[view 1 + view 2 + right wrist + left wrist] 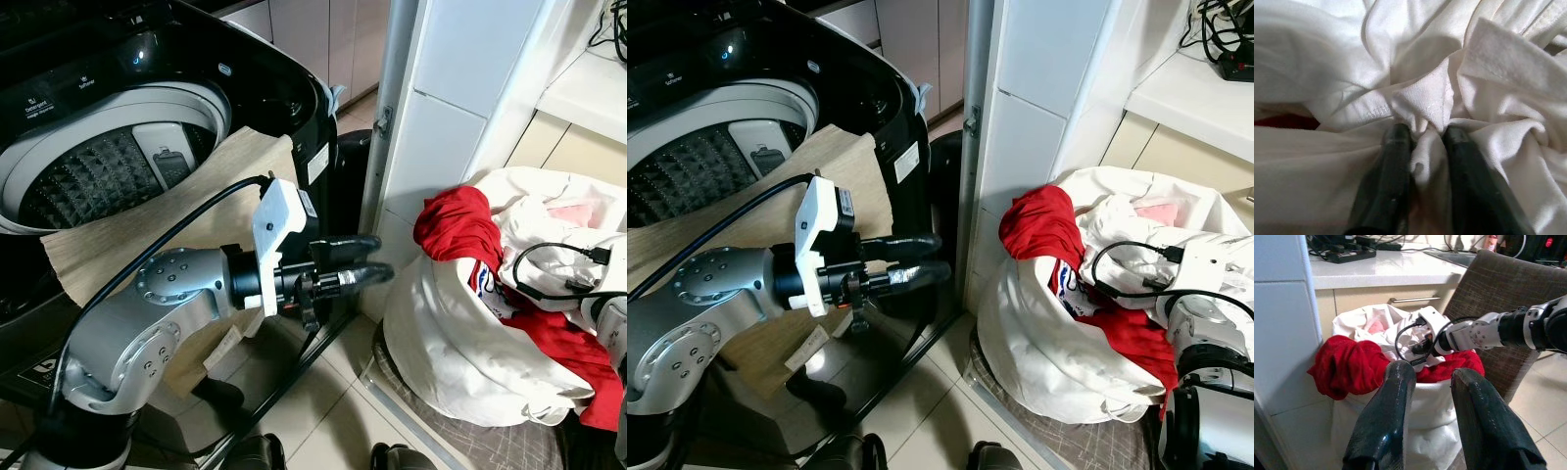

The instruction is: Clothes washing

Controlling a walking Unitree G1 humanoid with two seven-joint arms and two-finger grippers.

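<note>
- The right end effector (1422,142) is buried in the white laundry bag (460,343) on the brown chair, its fingers pinched tight on a fold of white cloth (1425,98).
- A red garment (456,225) drapes over the bag's rim.
- The left end effector (377,257) hangs empty, fingers narrowly parted, between the open washing machine (118,147) and the bag.

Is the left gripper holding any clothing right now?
No. The left gripper hangs in the air with its fingers apart and nothing between them, short of the red garment in the white laundry bag.
</note>
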